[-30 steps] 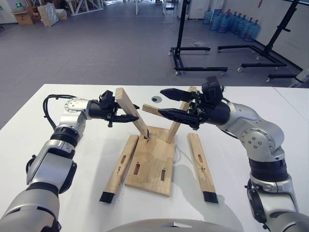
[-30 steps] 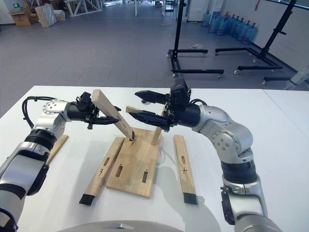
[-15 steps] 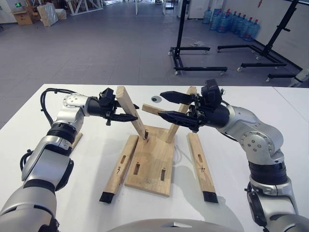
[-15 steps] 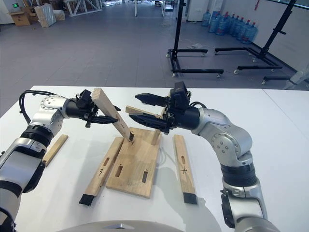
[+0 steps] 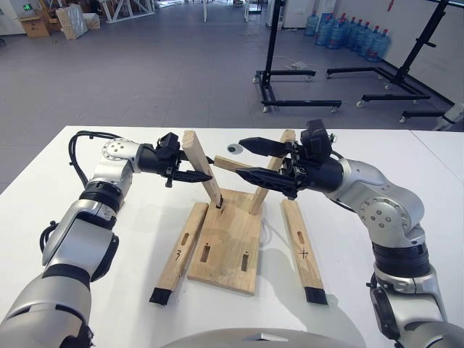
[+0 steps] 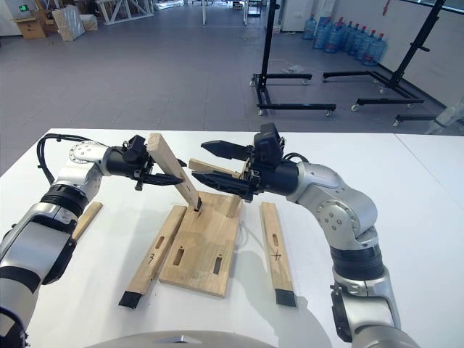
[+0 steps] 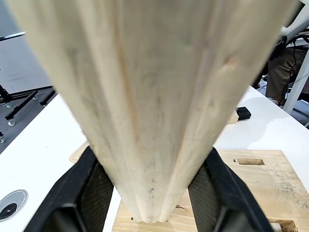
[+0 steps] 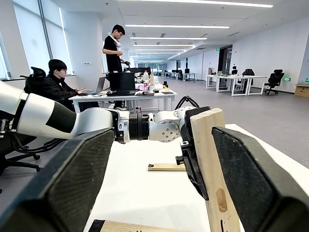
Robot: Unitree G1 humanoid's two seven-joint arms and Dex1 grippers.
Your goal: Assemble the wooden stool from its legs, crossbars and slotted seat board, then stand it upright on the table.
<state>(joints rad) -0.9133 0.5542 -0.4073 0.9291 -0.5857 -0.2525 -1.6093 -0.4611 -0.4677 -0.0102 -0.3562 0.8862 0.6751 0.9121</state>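
Left end effector clamps a tilted leg, its foot in the board. Right end effector gapes wide.

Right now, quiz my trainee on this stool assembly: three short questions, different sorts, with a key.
1. True or false: the right gripper is open.
2. The left gripper is shut on: A) a slanted leg entering the seat board; B) a crossbar; C) nothing.
3. How many legs lie flat on the table beside the seat board?
Key: 1 true; 2 A; 3 two, one on its left, one on its right.
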